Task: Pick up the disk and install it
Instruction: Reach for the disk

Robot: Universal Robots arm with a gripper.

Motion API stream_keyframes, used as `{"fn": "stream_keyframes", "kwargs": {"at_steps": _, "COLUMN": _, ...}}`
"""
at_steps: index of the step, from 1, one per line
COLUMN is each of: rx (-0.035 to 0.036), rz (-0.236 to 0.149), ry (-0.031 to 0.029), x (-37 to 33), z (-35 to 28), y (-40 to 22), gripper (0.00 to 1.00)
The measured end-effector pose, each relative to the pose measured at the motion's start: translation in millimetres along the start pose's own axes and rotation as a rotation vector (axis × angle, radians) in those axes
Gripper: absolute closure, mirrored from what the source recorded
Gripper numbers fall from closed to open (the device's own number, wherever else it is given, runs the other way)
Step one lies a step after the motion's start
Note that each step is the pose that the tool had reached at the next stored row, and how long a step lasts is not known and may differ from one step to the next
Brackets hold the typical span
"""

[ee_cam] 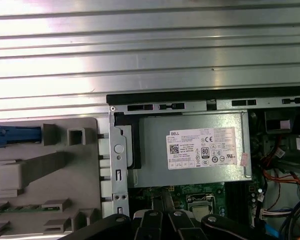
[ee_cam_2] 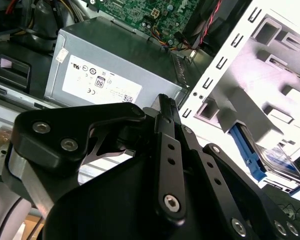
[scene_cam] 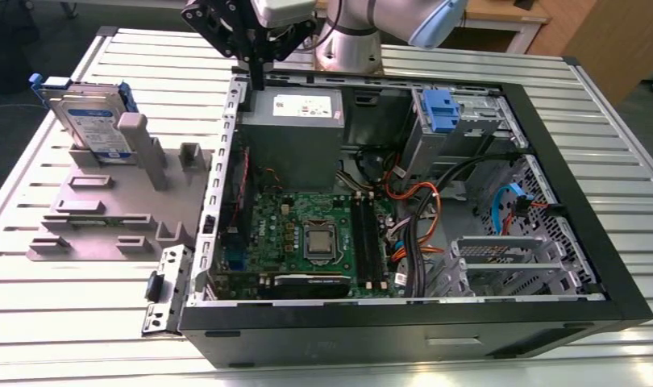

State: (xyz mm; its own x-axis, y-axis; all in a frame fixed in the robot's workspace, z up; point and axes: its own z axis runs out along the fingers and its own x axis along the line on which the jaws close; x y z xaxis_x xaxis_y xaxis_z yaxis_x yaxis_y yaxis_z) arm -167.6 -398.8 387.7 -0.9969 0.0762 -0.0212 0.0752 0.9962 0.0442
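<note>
Spotted the disk [scene_cam: 93, 121] parked on edge, leaning a bit, in the grey plastic fixture [scene_cam: 101, 214] at the exterior view's left, outside the PC case [scene_cam: 584, 242] and well apart from the gripper [scene_cam: 259, 81]. Silver drive body, white-and-blue label, wrapped in a blue carrier [scene_cam: 49, 82] with a tab poking out the top end. Getting the whole label face from the exterior view; catching a blue strip of carrier in the first wrist view, and a slice of blue frame plus silver past the fixture's posts in the second wrist view. Seeing the claw's fingers [ee_cam_2: 163, 107] pinched together with nothing between them, hanging over the case's edge right by the grey power supply [scene_cam: 294, 109]. Inside the case, got a green motherboard [scene_cam: 305, 234], orange and black cables [scene_cam: 413, 197], and a small blue bracket [scene_cam: 438, 109] up in the drive cage. All of it on a ribbed aluminium table [scene_cam: 606, 105]. Case wall and fixture posts between claw and disk.
</note>
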Motion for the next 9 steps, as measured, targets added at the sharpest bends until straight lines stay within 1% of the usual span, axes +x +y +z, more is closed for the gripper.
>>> {"fn": "stream_keyframes", "kwargs": {"at_steps": 9, "rx": 0.0, "rz": 0.0, "ry": 0.0003, "x": 2.6, "z": 0.2, "y": -0.2, "gripper": 0.89}}
